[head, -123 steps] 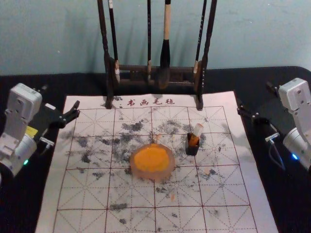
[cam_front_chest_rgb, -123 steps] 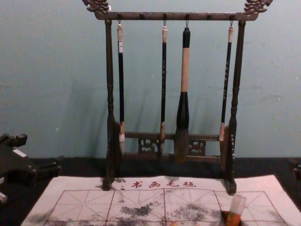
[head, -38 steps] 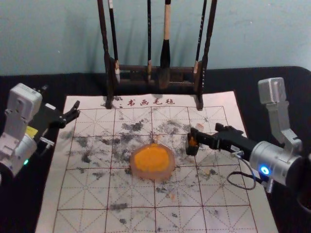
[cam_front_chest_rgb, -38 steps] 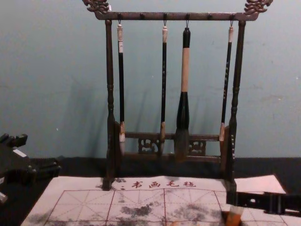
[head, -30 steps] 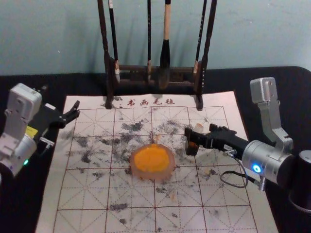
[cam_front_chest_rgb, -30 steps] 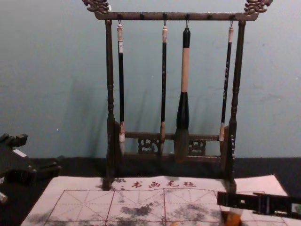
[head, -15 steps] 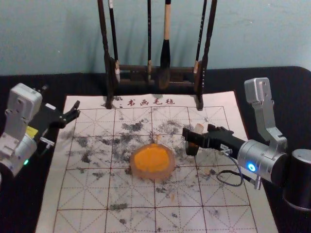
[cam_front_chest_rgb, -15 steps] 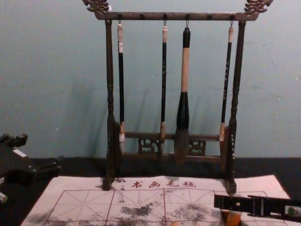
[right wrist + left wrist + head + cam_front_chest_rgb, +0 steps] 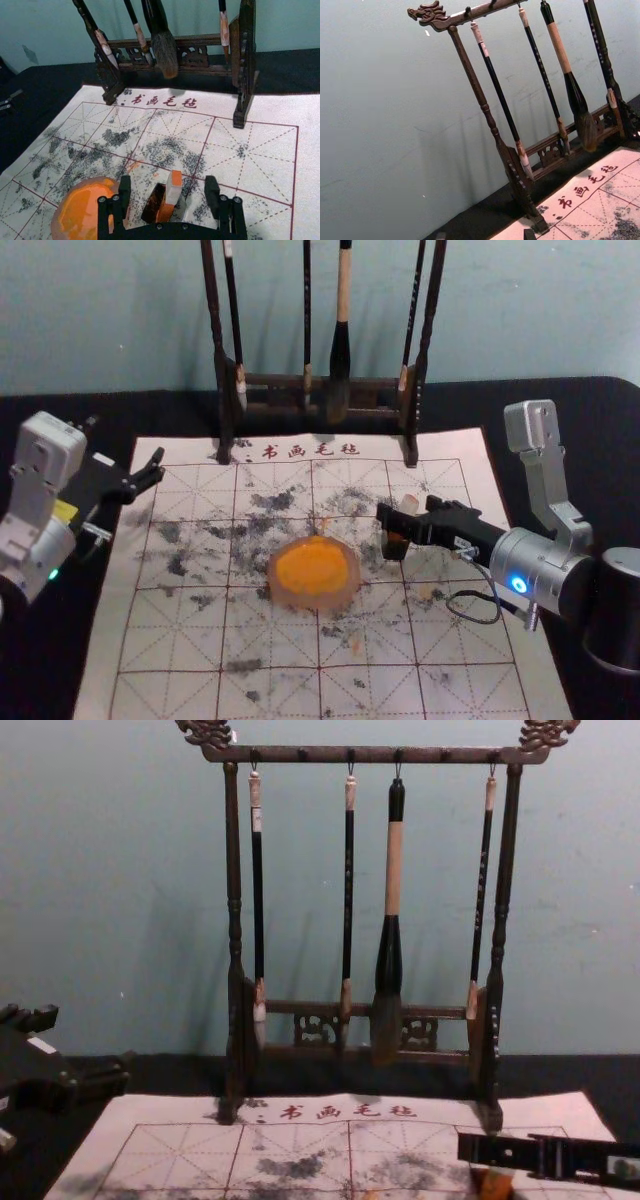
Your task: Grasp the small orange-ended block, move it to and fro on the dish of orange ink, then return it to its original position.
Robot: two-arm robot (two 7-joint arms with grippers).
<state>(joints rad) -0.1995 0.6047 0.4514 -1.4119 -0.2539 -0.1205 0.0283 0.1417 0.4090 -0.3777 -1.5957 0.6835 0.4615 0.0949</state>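
From our head view we look forward and down over the grid mat (image 9: 108, 660); our lower chest view faces the brush rack (image 9: 370, 754) nearly level. Both wrist views face it obliquely; head and right wrist share the ink dish (image 9: 318, 601), closer in the latter.

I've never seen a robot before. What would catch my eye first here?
Probably the dish of bright orange ink on the gridded mat. Just right of it, the robot's open right claw straddles a small orange-ended block leaning in a black holder; the open left claw hangs by the mat's left edge. Beyond, a dark carved rack bears four brushes, one much thicker.
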